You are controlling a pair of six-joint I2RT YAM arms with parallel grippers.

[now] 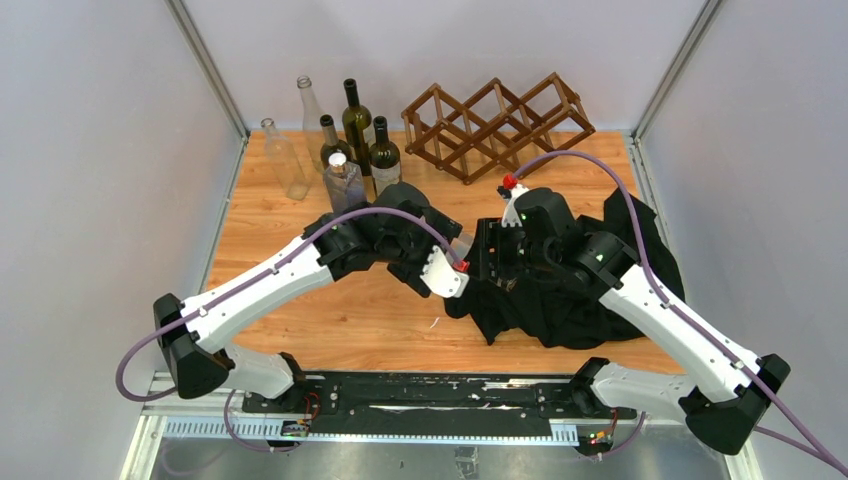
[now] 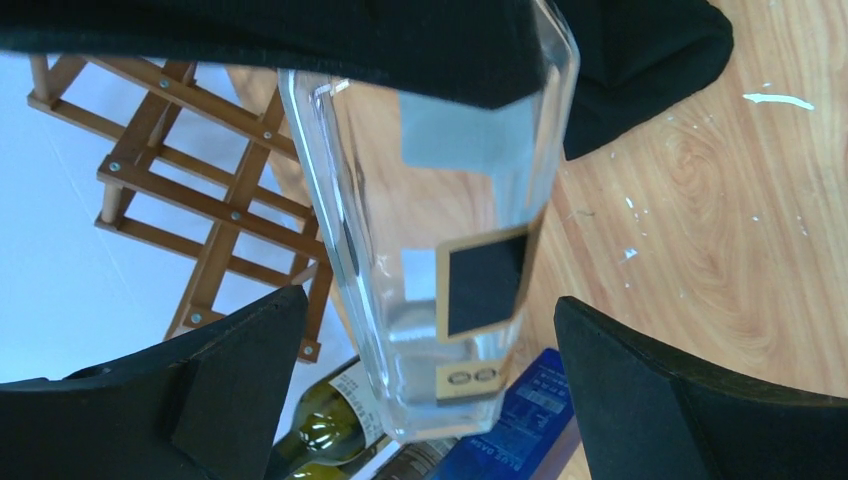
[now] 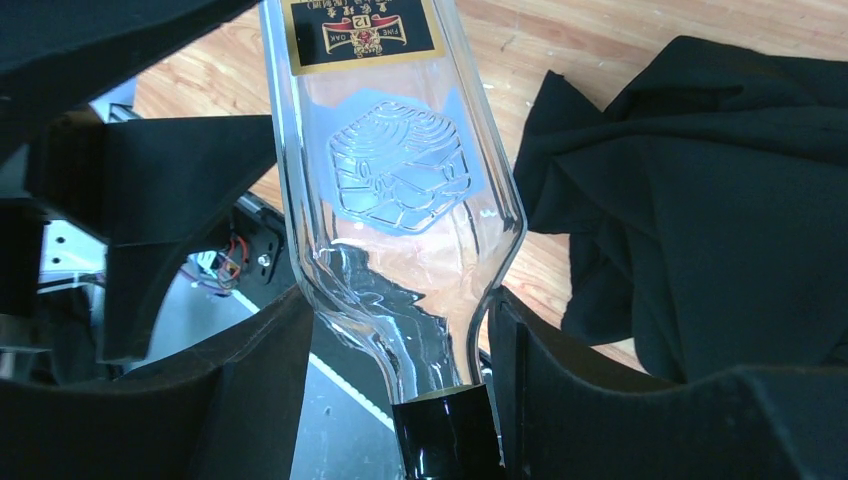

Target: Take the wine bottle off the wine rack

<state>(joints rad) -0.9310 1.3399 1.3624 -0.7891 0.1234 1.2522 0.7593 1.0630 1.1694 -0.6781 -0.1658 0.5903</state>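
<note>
A: Where is the bottle point(image 3: 400, 180) found?

B: It is held clear of the rack point(image 1: 497, 125), between the two arms over the desk point(image 1: 380, 330), beside the black cloth point(image 1: 600, 300). From above, no bottle is seen in the rack's cells.

A: How are the claws set?

B: The right claw point(image 3: 398, 310) is closed on the bottle at its shoulder, just above the dark cap point(image 3: 445, 435). The left claw point(image 2: 425, 300) is spread wide, one jaw on either side of the bottle's base end. A gap is seen on both sides, so the glass is not touched by it.

A: What step is judged to be in hand?

B: The lift off the rack looks done. A handover to the left claw, or a steadying by it, is judged likely.

A: How is that best done?

B: The glass is smooth and appears flat-sided, so the left claw should be closed squarely across two flat faces, not on an edge. The right grip should be released only once the left one is seen to be firm. The shoulder tapers, so a slip toward the neck is to be watched for. Room should be given to the standing bottles point(image 1: 345, 140) at the back left, and to the rack, when the bottle is set down.
</note>
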